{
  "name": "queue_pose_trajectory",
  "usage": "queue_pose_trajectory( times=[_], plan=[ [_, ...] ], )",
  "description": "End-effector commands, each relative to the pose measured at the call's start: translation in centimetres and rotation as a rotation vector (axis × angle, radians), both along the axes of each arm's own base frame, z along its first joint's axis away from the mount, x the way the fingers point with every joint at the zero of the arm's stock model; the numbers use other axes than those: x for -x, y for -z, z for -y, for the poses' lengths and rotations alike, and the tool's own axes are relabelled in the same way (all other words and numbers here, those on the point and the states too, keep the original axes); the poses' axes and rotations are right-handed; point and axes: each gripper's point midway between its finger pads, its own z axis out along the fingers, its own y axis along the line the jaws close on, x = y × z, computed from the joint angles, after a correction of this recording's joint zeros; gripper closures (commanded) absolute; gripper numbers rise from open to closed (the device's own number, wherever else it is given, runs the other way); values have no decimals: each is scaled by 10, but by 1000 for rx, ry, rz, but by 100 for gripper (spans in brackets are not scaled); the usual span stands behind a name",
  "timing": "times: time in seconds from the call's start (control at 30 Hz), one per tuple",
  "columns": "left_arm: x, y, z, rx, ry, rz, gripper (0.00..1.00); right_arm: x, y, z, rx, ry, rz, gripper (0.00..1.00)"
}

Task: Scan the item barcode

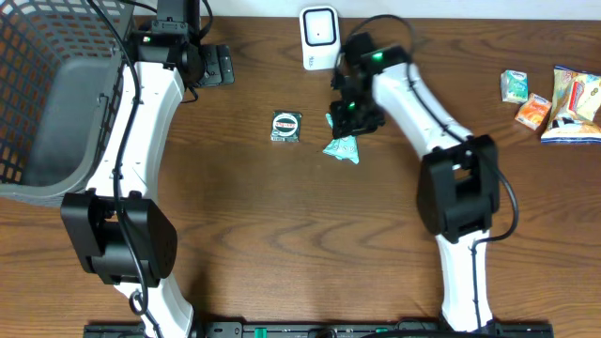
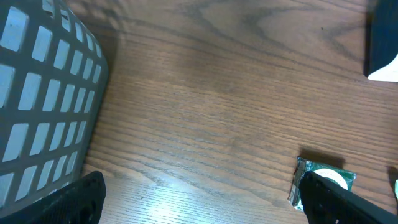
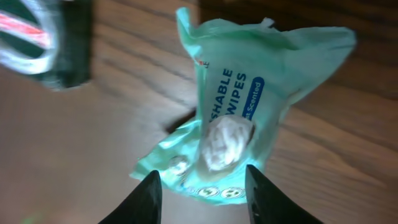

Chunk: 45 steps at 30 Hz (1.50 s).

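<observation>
The wipes pack (image 1: 344,143) is held just off the tabletop (image 1: 282,235), below the white scanner (image 1: 319,38) that stands at the far edge. Just to its left, not touching it, lies a dark packet (image 1: 285,126) with a round label.

Right arm: in the wrist view the right fingers (image 3: 146,199) stand spread, one at each side of the lower end of the wipes pack (image 3: 249,93). We see no gap between the fingers and the pack, which is held between them. The pack's printed face is turned up, with part of the word "WIPES" readable.

Left arm: the left fingers (image 2: 68,202) stand fully spread and hold nothing. They hover over bare tabletop beside the grey mesh basket (image 2: 43,81), with the dark packet (image 2: 323,180) near the right-hand finger.

Several snack packets (image 1: 533,111) lie at the right edge, well apart from the wipes pack.
</observation>
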Motion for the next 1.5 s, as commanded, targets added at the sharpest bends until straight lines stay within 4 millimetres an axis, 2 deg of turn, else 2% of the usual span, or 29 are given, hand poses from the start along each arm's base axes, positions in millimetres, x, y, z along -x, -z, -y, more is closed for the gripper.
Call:
queue_pose_trajectory(
  times=[0.0, 0.1, 0.2, 0.33, 0.5, 0.57, 0.63, 0.7, 0.77, 0.87, 1.03, 1.17, 1.27, 1.37, 1.47],
  plan=[
    [0, -14, -2, 3, -18, 31, 2, -11, -10, 22, 288, 83, 156, 60],
    [0, -14, -2, 3, -18, 31, 2, -9, -8, 12, 358, 65, 218, 59],
    [0, -14, -2, 3, -18, 31, 2, -5, -1, 1, 396, 32, 261, 49],
    [0, -14, -2, 3, -18, 31, 2, -1, 10, 10, 491, 76, 305, 46],
    [0, -14, -2, 3, -18, 31, 2, 7, 35, 17, 504, 76, 292, 40],
    [0, -14, -2, 3, -18, 31, 2, 11, 45, 22, 504, 80, 284, 40],
    [0, -14, -2, 3, -18, 31, 2, 12, 49, 23, 499, 84, 275, 49],
    [0, -14, -2, 3, -18, 31, 2, 12, 50, 23, 480, 89, 264, 72],
    [0, -14, -2, 3, -19, 31, 2, 11, 49, 18, 450, 92, 252, 79],
    [0, -14, -2, 3, -18, 31, 2, 8, 44, 11, 386, 104, 230, 87],
    [0, -14, -2, 3, -19, 31, 2, -1, 14, -3, 191, 84, 152, 88],
    [0, -14, -2, 3, -18, 31, 3, 1, -20, -26, -122, 1, 38, 94],
    [0, -14, -2, 3, -18, 31, 2, 5, -42, -38, -390, -54, -36, 93],
    [0, -14, -2, 3, -19, 31, 2, 11, -56, -35, -596, -63, -106, 93],
    [0, -14, -2, 3, -18, 31, 2, 22, -56, -27, -734, -57, -164, 93]
  ],
)
